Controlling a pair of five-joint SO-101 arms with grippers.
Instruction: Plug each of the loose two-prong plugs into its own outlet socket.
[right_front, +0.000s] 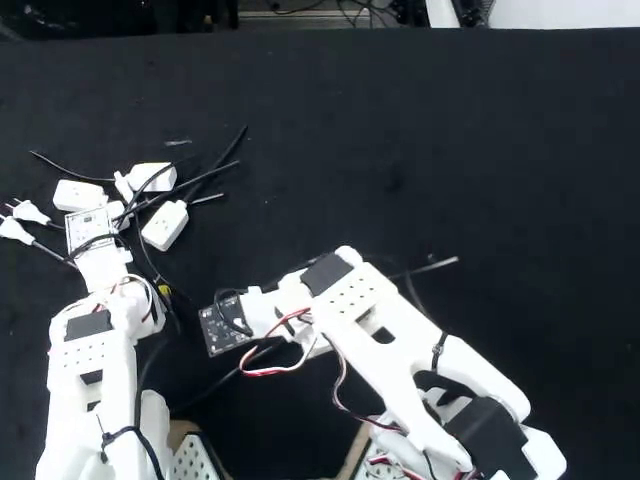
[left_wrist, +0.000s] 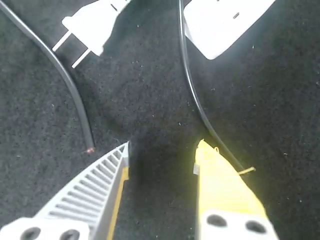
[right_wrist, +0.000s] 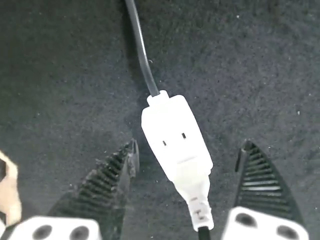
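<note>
Left hand (left_wrist: 162, 157): open, fingers spread over the black desk (right_front: 450, 150), gripping nothing. A loose two-prong plug (left_wrist: 92, 24) lies ahead of it, unplugged, near a white socket (left_wrist: 222, 22). A black cord (left_wrist: 192, 90) runs between the two. Right hand (right_wrist: 190, 146): open, one finger on either side of a second socket (right_wrist: 175, 145), which lies flat on the desk and touches neither finger.

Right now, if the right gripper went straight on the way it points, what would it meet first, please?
Most likely the white socket, which lies on the mat inside the open right gripper; how far off it lies is unclear.
</note>
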